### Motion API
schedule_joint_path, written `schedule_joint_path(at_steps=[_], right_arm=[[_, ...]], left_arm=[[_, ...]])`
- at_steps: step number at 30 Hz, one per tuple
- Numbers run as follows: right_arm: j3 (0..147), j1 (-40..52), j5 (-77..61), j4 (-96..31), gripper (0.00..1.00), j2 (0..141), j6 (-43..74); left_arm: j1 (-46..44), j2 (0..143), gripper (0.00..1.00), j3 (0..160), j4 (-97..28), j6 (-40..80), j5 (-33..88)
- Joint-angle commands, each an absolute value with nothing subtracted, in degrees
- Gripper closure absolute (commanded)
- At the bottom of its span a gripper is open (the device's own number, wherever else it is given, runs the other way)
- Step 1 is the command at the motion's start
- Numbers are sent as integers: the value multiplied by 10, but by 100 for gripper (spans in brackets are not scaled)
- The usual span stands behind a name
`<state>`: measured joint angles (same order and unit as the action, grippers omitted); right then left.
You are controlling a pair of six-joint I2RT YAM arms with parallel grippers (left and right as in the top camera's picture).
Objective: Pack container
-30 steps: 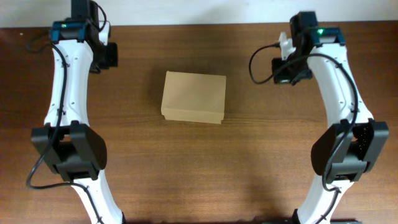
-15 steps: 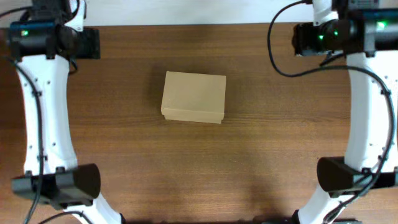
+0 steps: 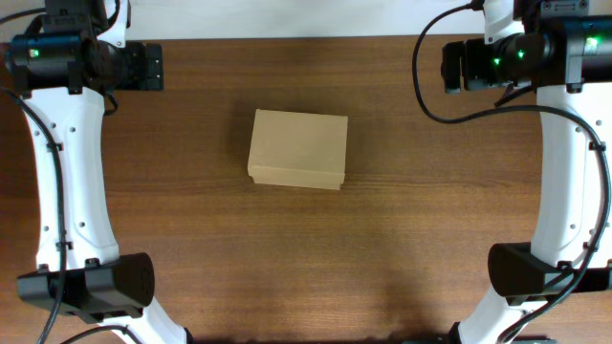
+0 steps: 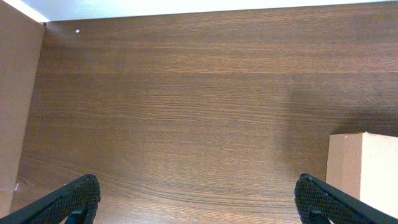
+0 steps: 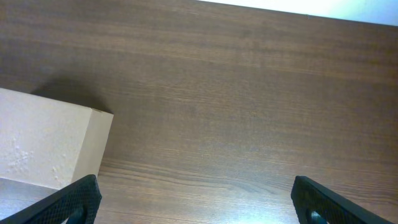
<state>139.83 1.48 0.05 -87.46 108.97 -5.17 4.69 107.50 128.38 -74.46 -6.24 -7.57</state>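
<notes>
The container (image 3: 298,148) is a tan cardboard box lying in the middle of the table with its lid down. My left gripper (image 3: 150,67) hangs at the far left, well apart from the box, and my right gripper (image 3: 452,65) hangs at the far right. The left wrist view shows my left gripper (image 4: 199,205) open with bare wood between its black fingertips (image 4: 74,200), and a corner of the container (image 4: 367,171) at the right. In the right wrist view my right gripper (image 5: 202,205) is open over bare wood, with the container (image 5: 43,146) at the left.
The dark wooden table (image 3: 306,258) ends at a white strip (image 3: 287,17) along the back. A flat tan-brown surface (image 4: 17,93) fills the left edge of the left wrist view. Both white arms run down the table's sides.
Both arms have swung up and outward toward the far corners, away from the container. Both grippers have gone from shut to open. The container has not moved.
</notes>
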Motion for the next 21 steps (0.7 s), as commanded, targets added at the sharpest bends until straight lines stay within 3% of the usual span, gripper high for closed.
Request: schedule_joint_path(at_steps=[1,13,21], right_arm=[[1406,15,5,-876,1,1088,-53],[1406,14,8,-873,1,1086,-56],[1385,15,-19,-770,1,1009,-55]], left_arm=[[49,1078,0,1287,-747,-63,-80],[49,1078,0,1287,-747,-63,-80],[49,1078,0,1287,-747,-63,-80]])
